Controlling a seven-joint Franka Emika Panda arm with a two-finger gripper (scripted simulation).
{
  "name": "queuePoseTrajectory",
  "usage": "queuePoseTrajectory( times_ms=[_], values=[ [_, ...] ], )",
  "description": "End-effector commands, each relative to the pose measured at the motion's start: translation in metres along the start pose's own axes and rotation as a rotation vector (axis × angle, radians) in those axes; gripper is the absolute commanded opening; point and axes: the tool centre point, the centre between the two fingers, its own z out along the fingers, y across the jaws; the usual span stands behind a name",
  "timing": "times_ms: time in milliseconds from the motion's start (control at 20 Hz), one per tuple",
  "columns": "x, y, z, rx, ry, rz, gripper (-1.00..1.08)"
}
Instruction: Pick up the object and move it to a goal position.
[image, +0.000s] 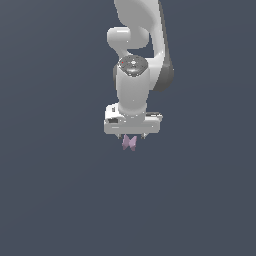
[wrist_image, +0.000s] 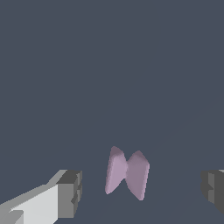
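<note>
The object is a small pale pink piece shaped like a bow tie, pinched at its middle (wrist_image: 127, 173). In the exterior view it (image: 129, 143) shows just under the white hand of the arm. My gripper (wrist_image: 140, 192) is open. Its two grey fingertips (wrist_image: 70, 192) stand wide apart on either side of the pink piece, with a clear gap to each and no contact. In the exterior view the gripper (image: 131, 137) is directly over the piece, and the fingers are mostly hidden by the hand.
A plain dark blue-grey floor (image: 50, 200) fills both views. The white arm (image: 137, 60) rises at the top middle of the exterior view. No goal marker shows.
</note>
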Motion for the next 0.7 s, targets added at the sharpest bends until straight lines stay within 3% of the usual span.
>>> queuePoseTrajectory(
  times_ms=[0, 650],
  values=[
    [0.000, 0.000, 0.000, 0.000, 0.000, 0.000, 1.00],
    [0.006, 0.010, -0.007, -0.015, 0.008, -0.038, 1.00]
  ],
)
